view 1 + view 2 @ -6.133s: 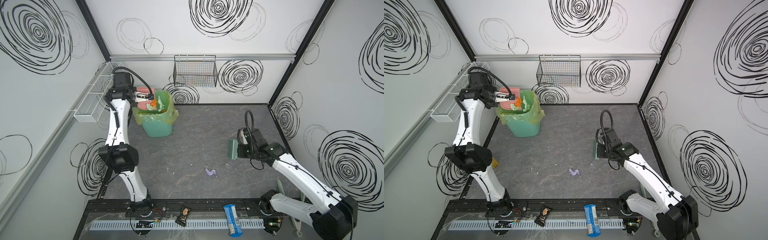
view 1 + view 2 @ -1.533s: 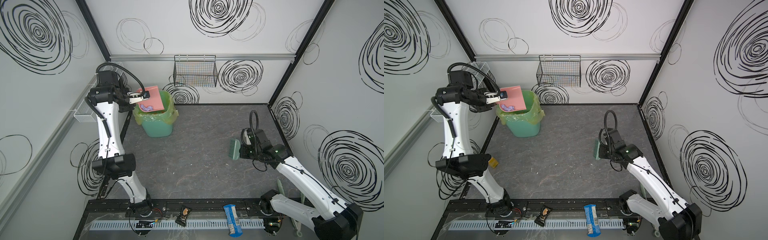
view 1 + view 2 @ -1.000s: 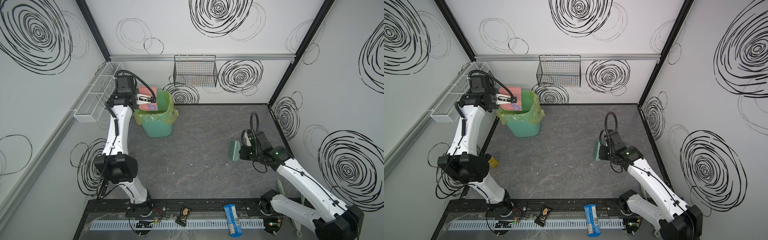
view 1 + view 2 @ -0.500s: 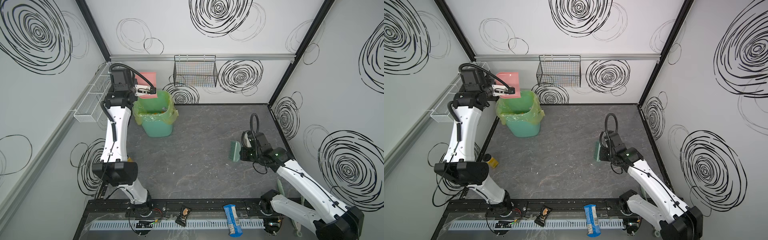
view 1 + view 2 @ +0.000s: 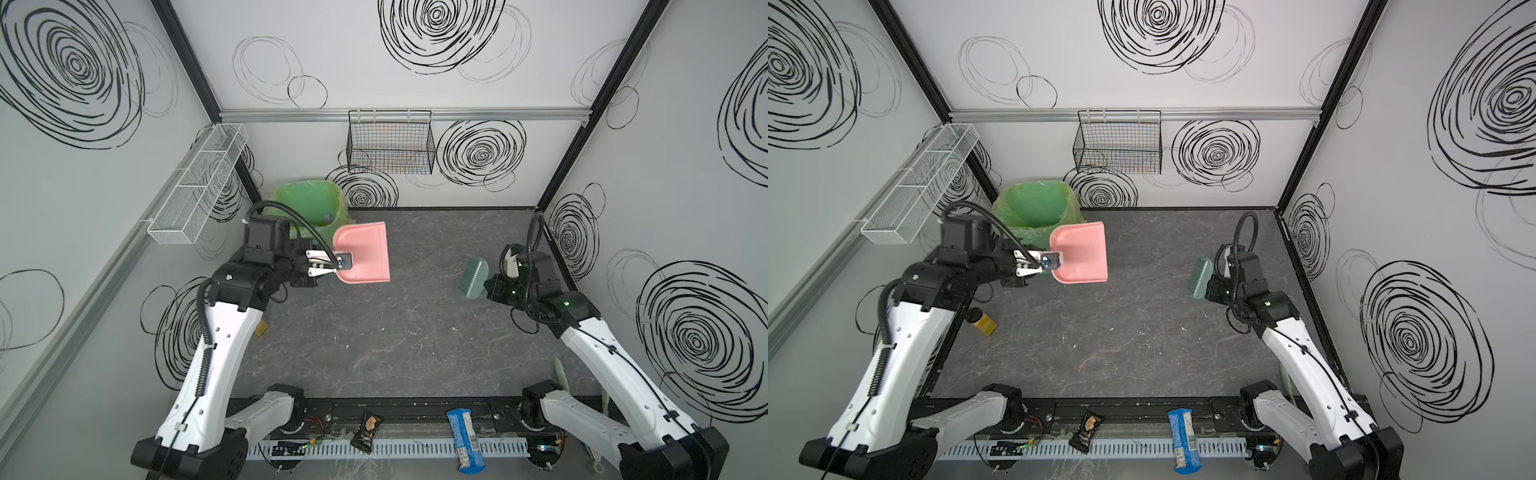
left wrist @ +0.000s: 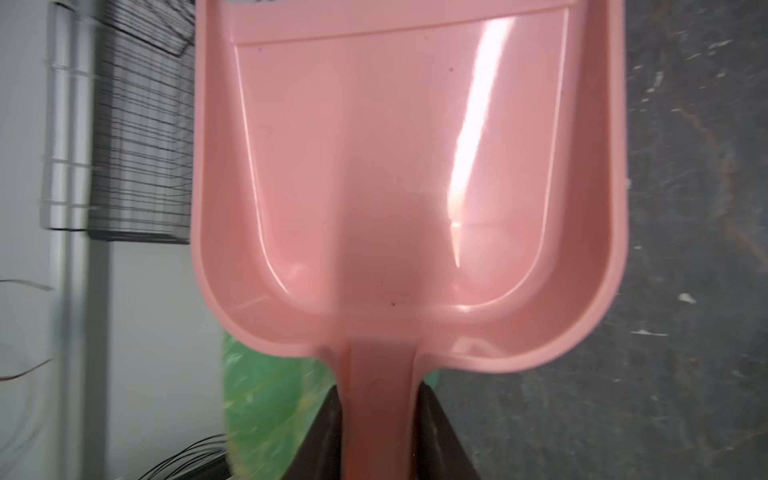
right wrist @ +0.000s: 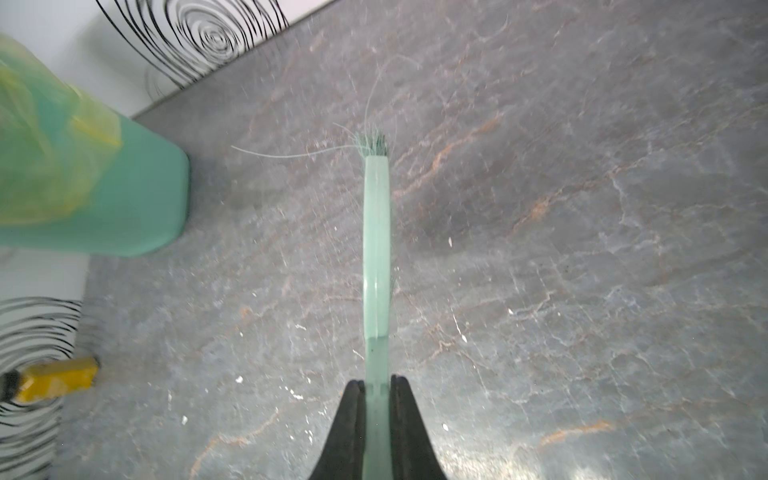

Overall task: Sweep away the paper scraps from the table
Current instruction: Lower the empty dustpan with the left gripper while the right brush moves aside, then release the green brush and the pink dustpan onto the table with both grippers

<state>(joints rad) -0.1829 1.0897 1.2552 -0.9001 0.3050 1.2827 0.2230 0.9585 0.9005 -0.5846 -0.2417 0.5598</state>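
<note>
1. Now my left gripper (image 5: pixel 328 263), clamped on the handle, holds the empty pink dustpan (image 5: pixel 365 253) level beside the green-lined bin (image 5: pixel 309 201).
2. On the table (image 5: pixel 395 332) I see no paper scraps, presumably binned. Tiny white flecks and a yellow bottle with a black cap still show, so the table isn't clear yet.
3. My right gripper (image 7: pixel 376 395) pinches the green brush (image 7: pixel 376 232).

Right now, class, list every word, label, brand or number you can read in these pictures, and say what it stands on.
None can be read.
Blue snack wrapper: any print too small and blurred.
Dark snack packet: any print too small.
Walls: only black spiral drawings, no writing.
</note>
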